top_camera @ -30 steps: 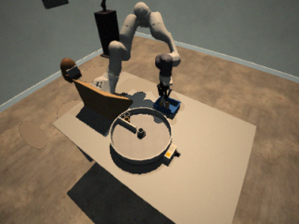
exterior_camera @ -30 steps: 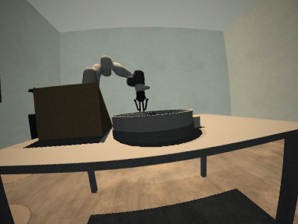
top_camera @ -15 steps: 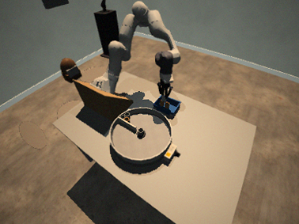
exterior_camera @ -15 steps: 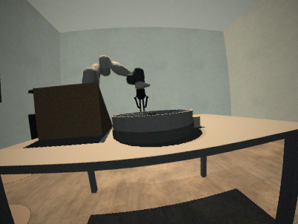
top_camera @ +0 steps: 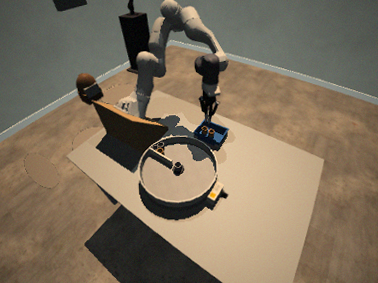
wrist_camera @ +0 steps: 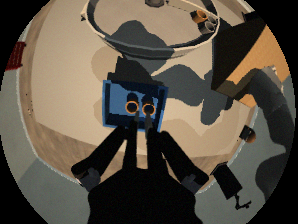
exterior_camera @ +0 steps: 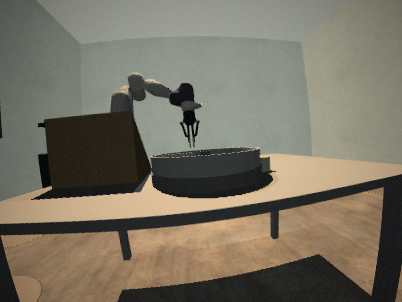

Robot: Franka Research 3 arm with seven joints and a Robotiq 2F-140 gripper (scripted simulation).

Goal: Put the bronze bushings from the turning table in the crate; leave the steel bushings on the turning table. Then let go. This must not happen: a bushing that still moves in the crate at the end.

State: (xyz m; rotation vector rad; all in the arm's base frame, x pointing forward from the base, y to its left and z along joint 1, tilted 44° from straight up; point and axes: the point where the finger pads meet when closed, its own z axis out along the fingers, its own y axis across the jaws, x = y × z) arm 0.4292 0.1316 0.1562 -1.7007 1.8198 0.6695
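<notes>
The claw point(top_camera: 208, 122) point(exterior_camera: 192, 146) point(wrist_camera: 142, 117) hangs over the crate point(top_camera: 223, 139) point(wrist_camera: 105, 107), its fingers parted narrowly with nothing between them, likely to clear the two bronze bushings point(top_camera: 208, 132) point(wrist_camera: 132, 107) standing upright below. Beyond the crate from the claw, a third bronze bushing point(top_camera: 159, 151) point(wrist_camera: 200, 16) stays beside two steel bushings point(top_camera: 160, 145) point(wrist_camera: 206, 27) inside the turning table point(top_camera: 213, 171) point(exterior_camera: 205, 167) point(wrist_camera: 185, 50), so another pick seems due, leaving the steel.

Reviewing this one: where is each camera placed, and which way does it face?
Top: high above the table, looking down at turntable and crate; whole arm shows.
Exterior: low beyond the table's near edge, facing the turntable's side wall; upper arm and gripper show.
Wrist: on the arm's end, looking past its fingers into the crate.
Top and wrist share the crate.
</notes>
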